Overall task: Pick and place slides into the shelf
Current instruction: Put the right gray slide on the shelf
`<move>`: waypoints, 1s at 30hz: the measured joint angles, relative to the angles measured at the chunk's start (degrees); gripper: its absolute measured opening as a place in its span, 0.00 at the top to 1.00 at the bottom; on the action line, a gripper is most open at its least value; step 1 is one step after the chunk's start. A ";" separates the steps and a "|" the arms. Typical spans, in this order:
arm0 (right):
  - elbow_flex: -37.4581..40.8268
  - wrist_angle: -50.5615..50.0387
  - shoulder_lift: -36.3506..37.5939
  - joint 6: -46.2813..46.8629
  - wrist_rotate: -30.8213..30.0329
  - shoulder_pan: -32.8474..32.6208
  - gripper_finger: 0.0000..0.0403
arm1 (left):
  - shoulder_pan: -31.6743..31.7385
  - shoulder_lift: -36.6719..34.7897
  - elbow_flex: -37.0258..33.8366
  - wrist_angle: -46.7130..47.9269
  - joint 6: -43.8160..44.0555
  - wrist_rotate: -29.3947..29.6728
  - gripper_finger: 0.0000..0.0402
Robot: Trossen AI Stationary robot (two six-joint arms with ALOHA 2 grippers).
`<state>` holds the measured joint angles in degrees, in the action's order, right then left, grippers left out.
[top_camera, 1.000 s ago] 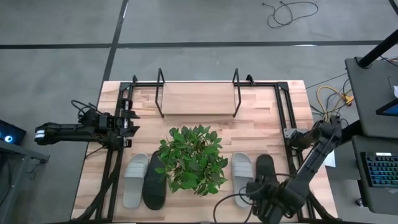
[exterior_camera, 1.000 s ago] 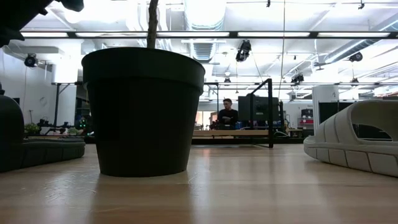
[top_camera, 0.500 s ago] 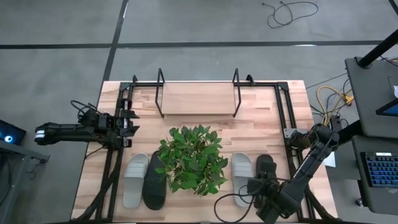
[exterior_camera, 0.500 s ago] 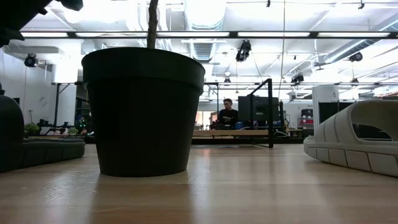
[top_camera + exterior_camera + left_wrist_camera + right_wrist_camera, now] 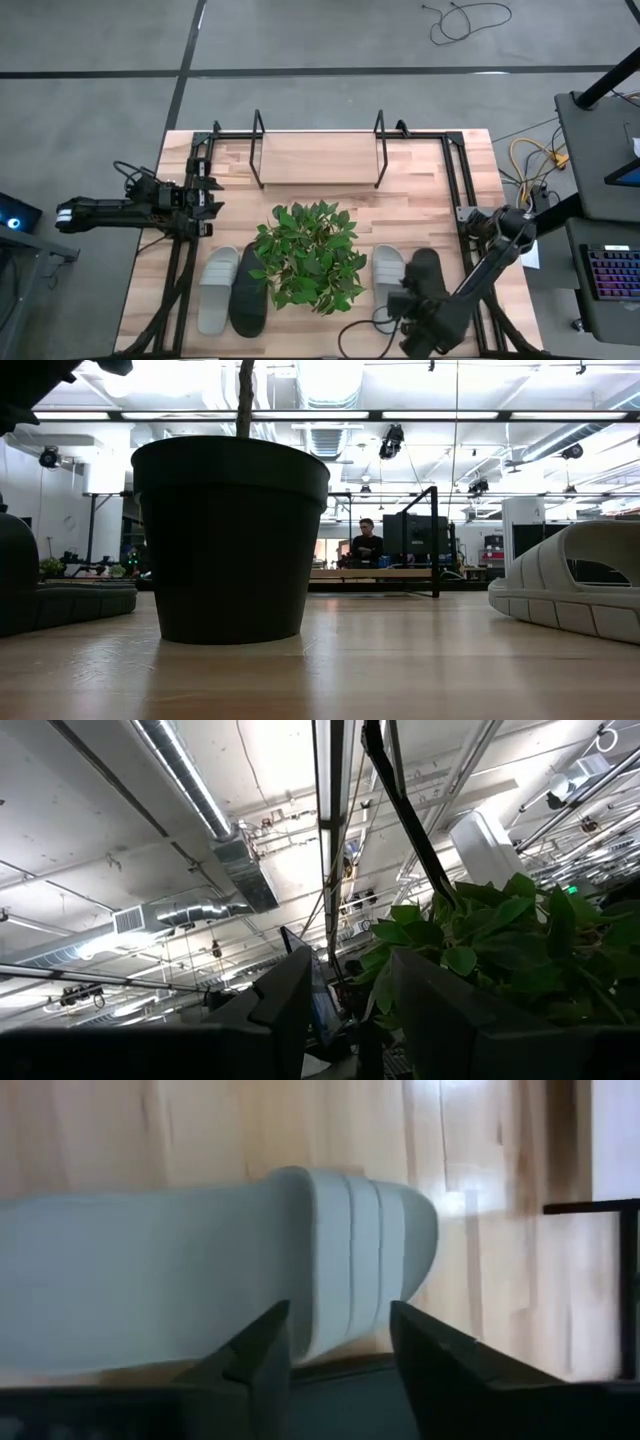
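Two slides lie right of the plant: a light grey one (image 5: pixel 387 266) and a black one (image 5: pixel 426 268), soles on the table. Another grey slide (image 5: pixel 217 288) and black slide (image 5: pixel 249 291) lie left of the plant. The shelf (image 5: pixel 318 185), a light wooden board with two black loop ends, stands at the far middle. My right gripper (image 5: pixel 400 300) is open by the strap of the right grey slide (image 5: pixel 200 1270); its fingers point at the ribbed strap, and whether they touch it I cannot tell. My left gripper (image 5: pixel 208 195) waits open at the table's left edge.
A leafy plant (image 5: pixel 310 255) in a dark pot (image 5: pixel 230 540) stands mid-table between the two pairs of slides. Black arm frames (image 5: pixel 462 190) run along both sides of the table. Bare wood lies between the plant and the shelf.
My right arm has shifted a little toward the table's left, closer to the strap of the right grey slide. The slides have stayed where they were.
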<state>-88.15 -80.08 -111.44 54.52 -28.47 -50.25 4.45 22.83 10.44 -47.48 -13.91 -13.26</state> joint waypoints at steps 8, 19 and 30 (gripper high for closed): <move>-0.45 0.10 -5.34 -0.15 0.09 0.01 0.52 | 0.00 0.00 0.00 0.02 0.00 0.01 0.69; -0.24 -0.69 -9.85 -0.62 -0.93 0.86 0.52 | -0.02 0.00 0.00 0.06 0.02 -0.01 0.69; 0.63 -2.69 -10.32 -0.70 -7.94 2.11 0.56 | 0.00 0.00 -0.02 0.41 0.04 -0.01 0.69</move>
<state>-87.52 -82.77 -121.75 53.82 -36.41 -48.14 4.45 22.83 10.41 -47.07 -13.87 -13.27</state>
